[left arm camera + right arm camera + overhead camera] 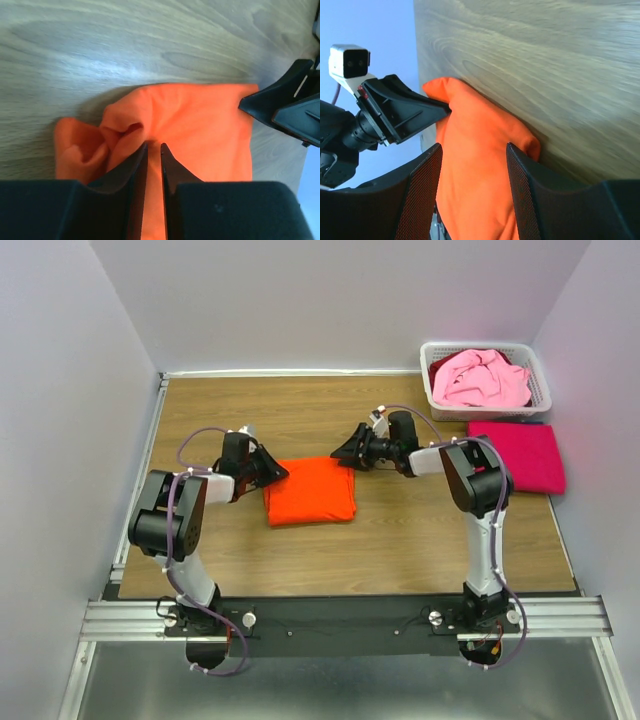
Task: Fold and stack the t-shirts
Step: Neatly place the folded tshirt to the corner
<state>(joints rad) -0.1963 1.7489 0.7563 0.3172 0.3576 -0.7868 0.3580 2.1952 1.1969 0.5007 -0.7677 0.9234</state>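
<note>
**Orange t-shirt** [310, 492]: folded, flat, table [400, 540] ctr, betw. both grippers.
**L gripper** [153, 145]: at shirt's left edge, tips on bunched cloth. Jaws nearly together, thin slit only; can't tell if cloth is pinched.
**R gripper** [474, 146]: at shirt's far right corner. Jaws wide apart, cloth betw. them, not clamped.
**Magenta t-shirt** [517, 455]: folded, right edge of table.
**Pink t-shirt** [480, 380]: crumpled in white basket [445, 410], far right corner.

Orange t-shirt [310, 492] is folded into a fairly neat rectangle mid-table [400, 540], slightly skewed, with one edge bunched up a bit. Magenta-red t-shirt [517, 455] is folded flat over at the far right. Pale pink t-shirt [480, 378] is just a crumpled heap in the white basket [470, 413], far right corner.
</note>
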